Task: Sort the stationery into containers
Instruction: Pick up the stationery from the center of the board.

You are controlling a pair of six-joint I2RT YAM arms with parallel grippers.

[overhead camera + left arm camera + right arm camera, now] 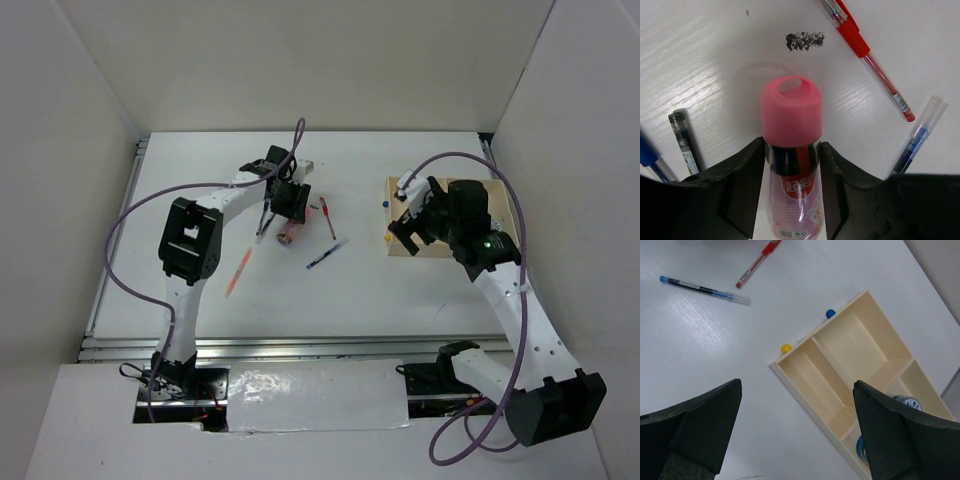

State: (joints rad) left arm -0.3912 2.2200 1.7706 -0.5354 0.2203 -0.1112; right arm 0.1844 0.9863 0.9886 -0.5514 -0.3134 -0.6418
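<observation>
My left gripper (291, 212) (791, 150) is shut on the short pink cylinder (291, 234) (791, 115), with both fingers against its sides just behind the pink cap. A red pen (328, 217) (865, 52), a blue pen (326, 254) (918, 137), a dark pen (263, 222) (684, 142) and an orange pen (238, 272) lie on the table around it. My right gripper (405, 232) (797, 405) is open and empty above the left edge of the wooden tray (500, 195) (860, 340). Two blue-and-white rolls (905, 402) (861, 447) sit in the tray's end compartments.
A small blue ball (830, 314) and a yellow ball (785, 348) sit at the tray's outer wall. A dark smudge (805, 40) marks the table beyond the cylinder. White walls enclose the table on three sides. The right arm hides much of the tray from above.
</observation>
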